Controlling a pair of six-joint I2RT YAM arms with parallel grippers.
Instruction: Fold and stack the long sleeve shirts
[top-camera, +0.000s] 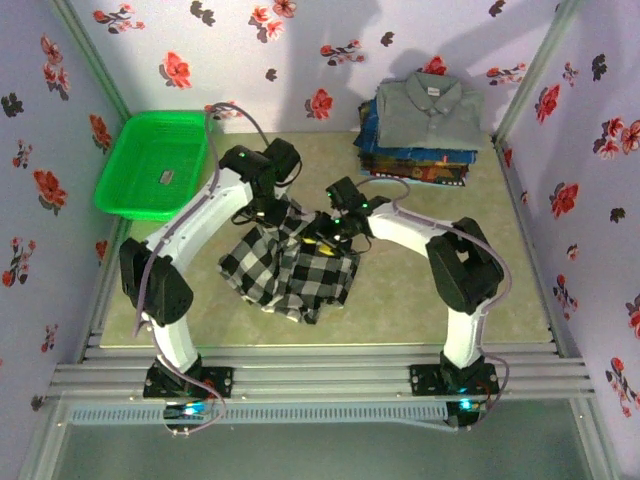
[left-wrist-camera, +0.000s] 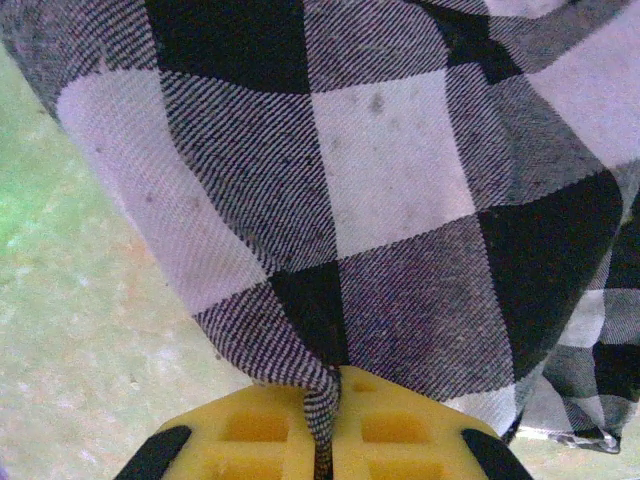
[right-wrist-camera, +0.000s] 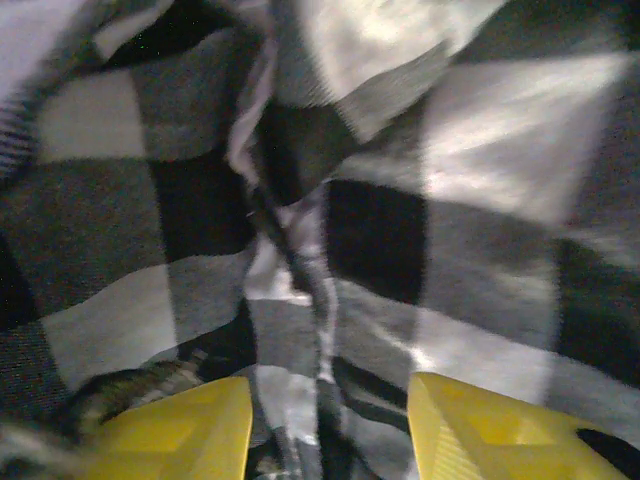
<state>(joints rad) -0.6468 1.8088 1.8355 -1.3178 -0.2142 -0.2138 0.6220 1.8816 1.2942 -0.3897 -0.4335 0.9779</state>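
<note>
Mid-table, left pincer (left-wrist-camera: 325, 442) angled down; clamps checked shirt (top-camera: 290, 265)

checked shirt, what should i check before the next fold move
1. Left gripper grip on checked shirt: ok, shut on a cloth edge.
2. Right gripper grip: not ok, jaws apart over the cloth.
3. Shirt lying flat: not ok, bunched on the table.
4. Stack with grey shirt on top, tidy: ok.
5. Which part each gripper is at: cannot tell.

Checked shirt (left-wrist-camera: 390, 190) matt twill cloth, basket (top-camera: 128, 150) glossy plastic, tabletop (top-camera: 400, 292) matt
</note>
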